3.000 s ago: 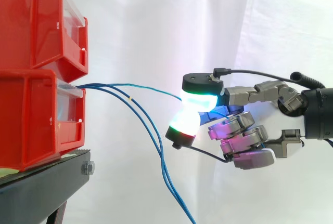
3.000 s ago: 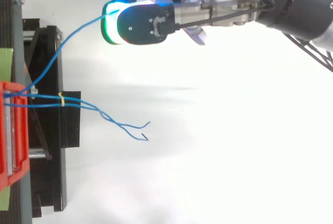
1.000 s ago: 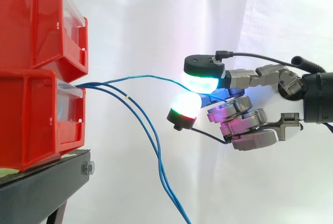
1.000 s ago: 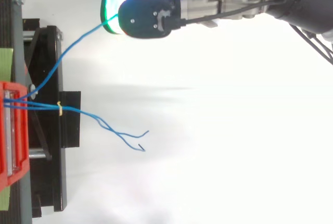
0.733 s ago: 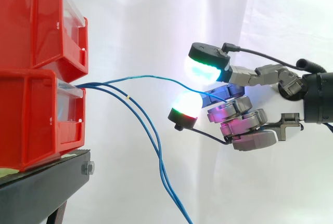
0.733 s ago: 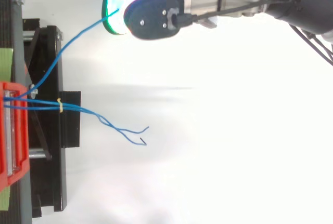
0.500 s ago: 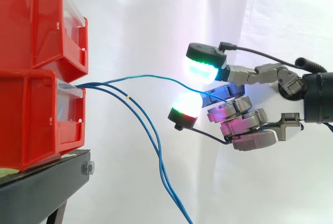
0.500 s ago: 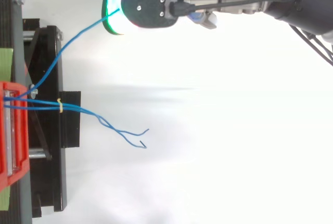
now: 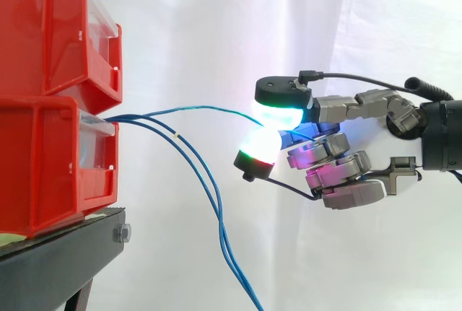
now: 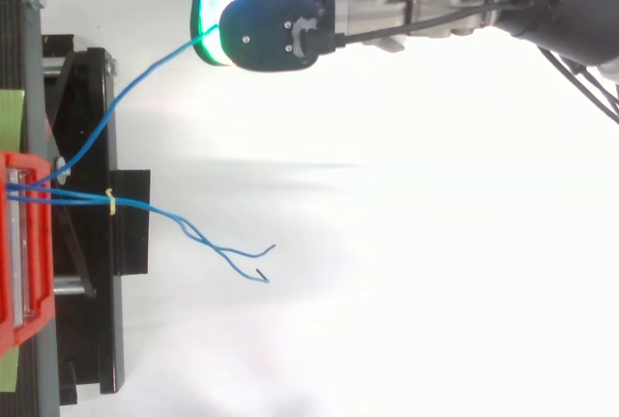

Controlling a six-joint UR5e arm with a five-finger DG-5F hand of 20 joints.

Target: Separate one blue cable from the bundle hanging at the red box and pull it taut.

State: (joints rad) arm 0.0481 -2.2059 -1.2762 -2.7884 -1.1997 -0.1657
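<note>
Hand (image 9: 332,170) pinching one blue cable (image 9: 195,108) | cable arcs to lower red bin (image 9: 50,159) | other cables (image 9: 178,136) hang

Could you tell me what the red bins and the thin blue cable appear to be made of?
Red bins: probably moulded plastic, smooth, faintly glossy, clear front panels. Blue cable: likely plastic-insulated wire, thin and flexible, curving softly to the hand pinching it.

Two red bins sit stacked on a black stand (image 9: 68,250) in front of a white curtain (image 9: 216,22). The lower red bin (image 9: 43,167) rests directly on the stand's top, and the upper red bin (image 9: 43,29) sits on it. A pale green strip (image 9: 10,238) shows under the lower bin's base, and a bolt (image 9: 121,234) marks the stand's front corner.
</note>
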